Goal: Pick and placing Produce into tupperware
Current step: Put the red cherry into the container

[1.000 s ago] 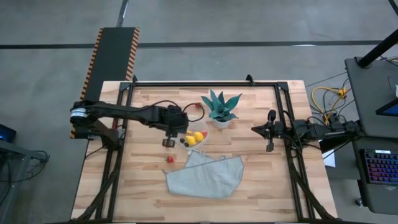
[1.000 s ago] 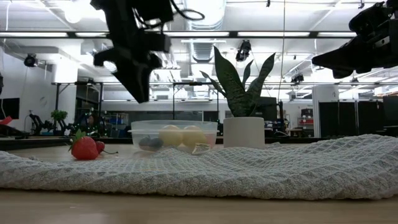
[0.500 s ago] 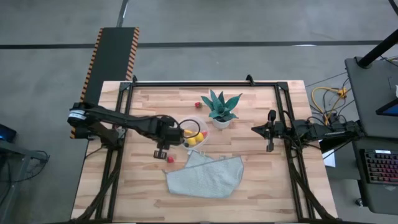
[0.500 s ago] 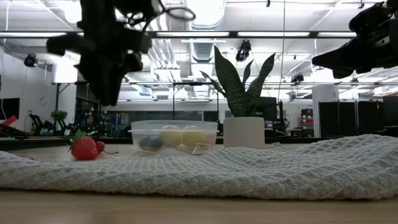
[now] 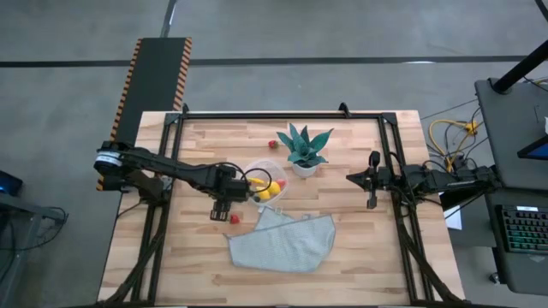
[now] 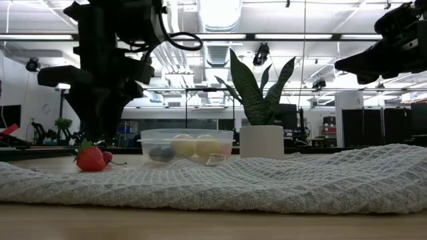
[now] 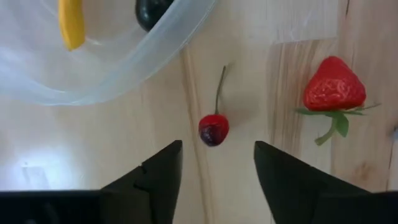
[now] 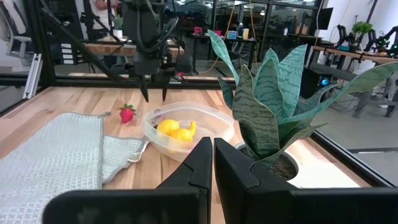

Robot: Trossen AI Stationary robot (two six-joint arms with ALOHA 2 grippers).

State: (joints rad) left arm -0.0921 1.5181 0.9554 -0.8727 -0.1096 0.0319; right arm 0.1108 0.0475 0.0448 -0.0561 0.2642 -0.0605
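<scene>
Left gripper [image 7: 216, 163] lower now, fingers [image 7: 153, 176] apart over cherry [image 7: 213, 129].

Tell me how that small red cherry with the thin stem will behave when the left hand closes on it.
The small red cherry with the thin stem looks round and glossy, so it may roll or squirt sideways on the bare wooden table. The open left hand is above it. It is probably light; its stem may flex.

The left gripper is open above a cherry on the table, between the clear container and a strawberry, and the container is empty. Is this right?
Not quite: the container is not empty. The left wrist view shows a yellow piece and a dark round one inside it. The rest holds: the left gripper is open above the cherry, which lies between the container and the strawberry.
</scene>
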